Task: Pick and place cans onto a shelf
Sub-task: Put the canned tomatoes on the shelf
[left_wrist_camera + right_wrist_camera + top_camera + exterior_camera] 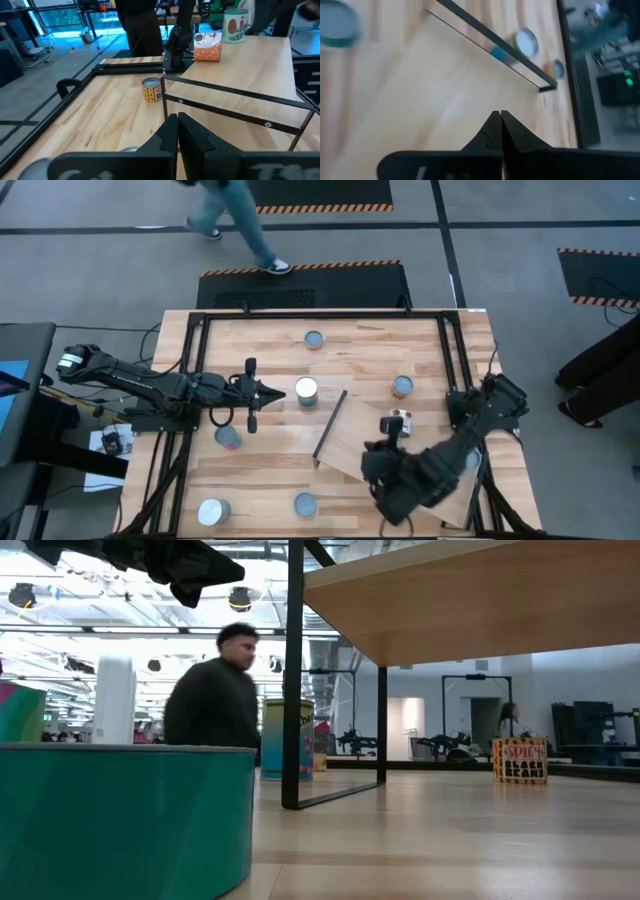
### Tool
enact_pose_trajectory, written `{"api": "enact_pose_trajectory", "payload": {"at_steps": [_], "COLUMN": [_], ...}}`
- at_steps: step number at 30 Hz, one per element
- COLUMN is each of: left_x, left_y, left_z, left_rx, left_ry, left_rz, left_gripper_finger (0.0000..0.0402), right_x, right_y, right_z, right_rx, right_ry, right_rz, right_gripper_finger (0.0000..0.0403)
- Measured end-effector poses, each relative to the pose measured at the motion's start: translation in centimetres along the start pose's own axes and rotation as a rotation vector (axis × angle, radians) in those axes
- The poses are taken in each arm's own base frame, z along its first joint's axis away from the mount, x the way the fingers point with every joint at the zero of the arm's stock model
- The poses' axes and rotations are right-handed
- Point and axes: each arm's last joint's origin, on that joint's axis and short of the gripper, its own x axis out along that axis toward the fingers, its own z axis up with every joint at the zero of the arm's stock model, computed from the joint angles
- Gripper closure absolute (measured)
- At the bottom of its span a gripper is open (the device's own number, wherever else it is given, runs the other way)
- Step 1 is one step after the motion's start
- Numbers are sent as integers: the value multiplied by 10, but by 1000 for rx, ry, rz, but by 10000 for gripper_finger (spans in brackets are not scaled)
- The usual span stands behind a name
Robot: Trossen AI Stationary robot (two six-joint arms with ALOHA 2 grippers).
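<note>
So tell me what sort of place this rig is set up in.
Likely a robotics lab or workshop: hazard-striped floor mats, a person walking past the table, other workbenches behind.

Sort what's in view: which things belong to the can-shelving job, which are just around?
Job: shelf; cans on the table; can on the shelf; left gripper, shut; right gripper, shut.
Around: person walking past; table frame.

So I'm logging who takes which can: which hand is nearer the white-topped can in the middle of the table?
Left. The left hand, shut, sits just beside the white-topped can, tips towards it. The right hand, also shut, is over the shelf, well off.
</note>
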Motion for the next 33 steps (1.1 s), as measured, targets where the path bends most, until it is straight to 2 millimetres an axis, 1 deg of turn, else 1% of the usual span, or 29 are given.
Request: {"api": "enact_pose_trajectory", "payload": {"at_steps": [2, 4, 7, 9, 12, 14, 16, 19, 21, 24, 28, 30, 33], "left_x": [0, 0, 0, 0, 0, 0, 0, 0, 0, 0, 0, 0, 0], "left_y": [0, 0, 0, 0, 0, 0, 0, 0, 0, 0, 0, 0, 0], "left_z": [0, 0, 0, 0, 1, 1, 1, 1, 0, 0, -1, -1, -1], "left_rx": [0, 0, 0, -1, -3, -6, -7, -4, -2, 1, 4, 4, 3], "left_ry": [0, 0, -1, -5, -6, -10, -5, -5, -4, 2, 10, 11, 11], "left_rz": [0, 0, 0, 0, 0, 1, 1, 1, 1, 1, 1, 2, 2], "left_gripper_finger": [400, 400, 400, 400, 400, 400, 400, 400, 400, 400, 400, 400, 400], "right_x": [-15, -28, -36, -40, -34, -26, -17, -7, -7, -16, -27, -25, -14], "right_y": [4, 5, 12, 16, 17, 17, 14, 5, -6, -19, -27, -28, -26], "right_z": [-5, -15, -28, -34, -39, -42, -43, -52, -57, -69, -85, -91, -96], "right_rx": [9, 52, 112, 152, 173, 177, 194, 212, 251, 319, 429, 476, 530], "right_ry": [-13, 5, 43, 49, 68, 105, 154, 226, 239, 229, 200, 193, 222], "right_rz": [28, 41, 89, 97, 80, 69, 66, 66, 68, 79, 84, 62, 16], "right_gripper_finger": [398, 398, 394, 381, 348, 326, 306, 281, 269, 258, 247, 241, 230]}}
